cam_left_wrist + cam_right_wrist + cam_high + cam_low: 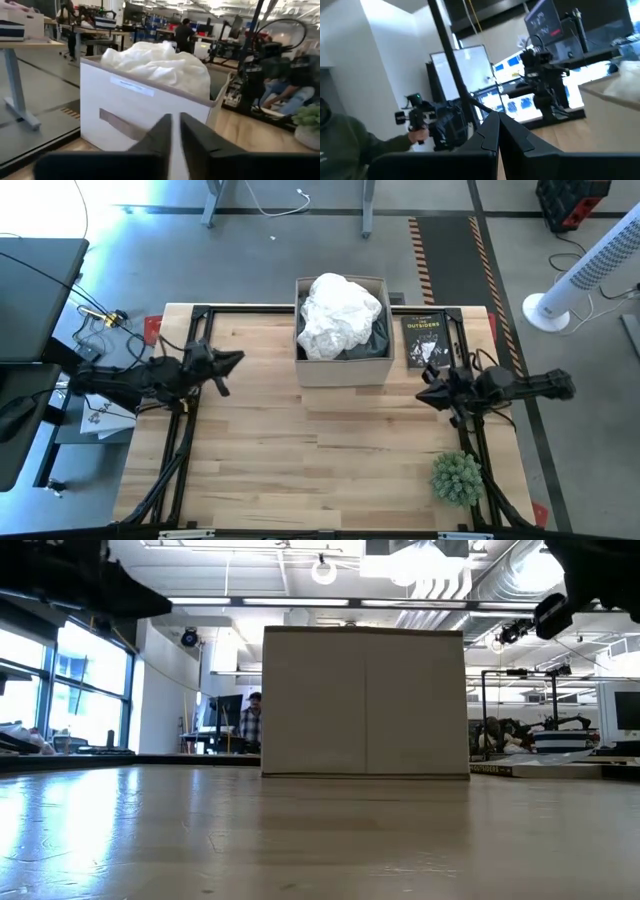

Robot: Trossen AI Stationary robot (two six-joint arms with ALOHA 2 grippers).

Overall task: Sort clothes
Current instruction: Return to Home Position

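Note:
A tan cardboard box (342,368) stands at the middle of the table's far edge; it also shows in the low view (365,705) and the left wrist view (125,115). A crumpled white garment (338,312) lies heaped on top of the box's contents, also seen in the left wrist view (160,65). A dark garment (378,340) shows under it at the box's right side. No plaid shirt shows on the table. My left gripper (238,361) is shut and empty, left of the box, in the air. My right gripper (422,395) is shut and empty, right of the box.
A black paperback book (425,338) lies flat right of the box, just beyond my right gripper. A small green plant (458,478) stands near the table's near right corner. Bare wooden tabletop (320,450) lies in front of the box. People show in the room behind.

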